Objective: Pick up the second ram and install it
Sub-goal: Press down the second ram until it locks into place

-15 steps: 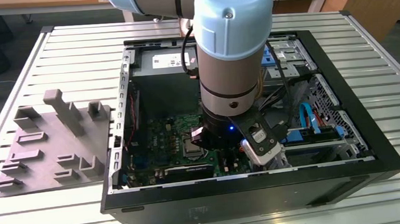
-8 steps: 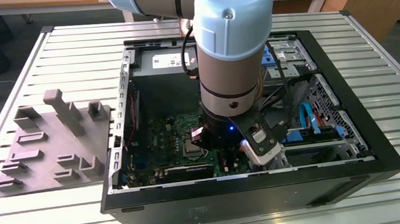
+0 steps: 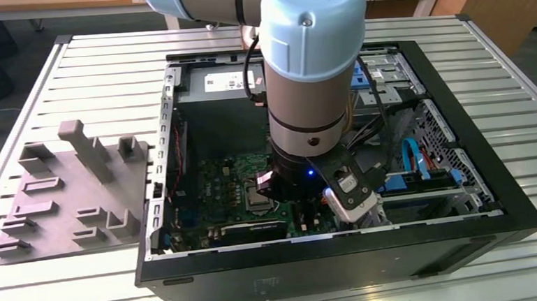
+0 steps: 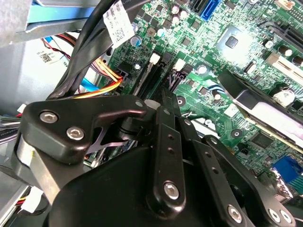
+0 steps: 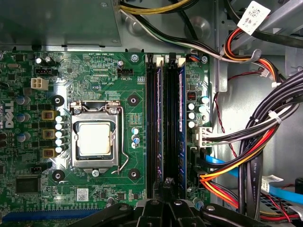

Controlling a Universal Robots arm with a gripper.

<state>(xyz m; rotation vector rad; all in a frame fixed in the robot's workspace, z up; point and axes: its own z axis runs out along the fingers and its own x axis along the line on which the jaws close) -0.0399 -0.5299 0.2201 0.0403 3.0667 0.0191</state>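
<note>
Claw [image 5: 166, 191] — low centre of the first wrist view, fingers pressed together over the black slots [image 5: 156, 123]. Second ram [image 5: 171, 120] — blue-edged stick seated upright between slots. Motherboard [image 5: 102, 85] — green, beyond. Tabletop [image 3: 105, 69] — slatted, carrying the case.

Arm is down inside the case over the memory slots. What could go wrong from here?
1. The black gripper hangs at the end of the long black memory slots; an off-line push could strain the green motherboard.
2. The bundle of black, orange and red cables runs close by its linkage and might snag.
</note>
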